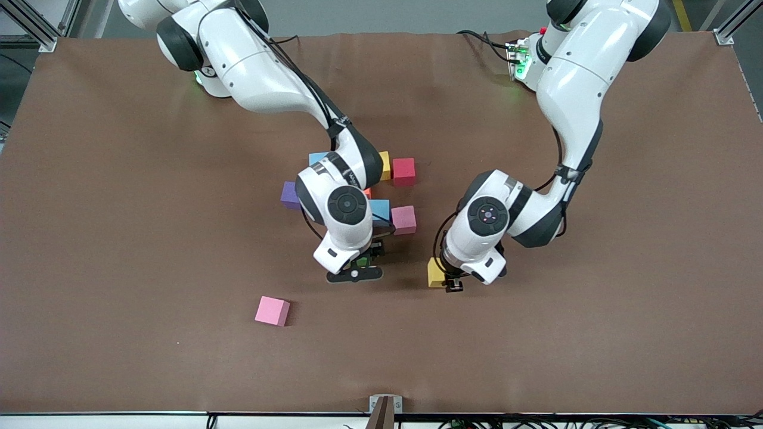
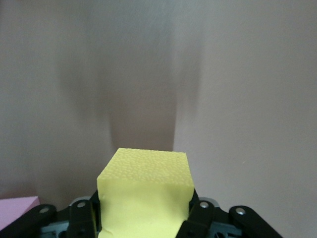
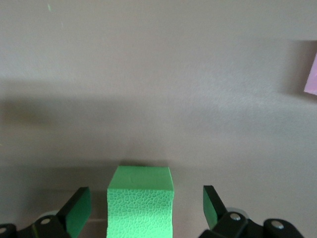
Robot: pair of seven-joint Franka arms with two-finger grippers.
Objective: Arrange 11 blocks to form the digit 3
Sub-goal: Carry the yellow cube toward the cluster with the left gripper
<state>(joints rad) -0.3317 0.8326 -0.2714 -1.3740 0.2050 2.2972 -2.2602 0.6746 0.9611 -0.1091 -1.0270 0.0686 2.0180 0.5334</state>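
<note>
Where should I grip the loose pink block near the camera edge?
Take the pink block from straight above, fingers on two opposite side faces. It lies flat and alone on the table, turned slightly askew, so rotate the wrist to match its faces.

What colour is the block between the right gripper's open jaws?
Green. The green block sits between the right gripper's open jaws, clearest in the right wrist view.

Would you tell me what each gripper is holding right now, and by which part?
The left gripper clamps a yellow block by two opposite side faces. The right gripper holds nothing: its fingers stand open around a green block.
</note>
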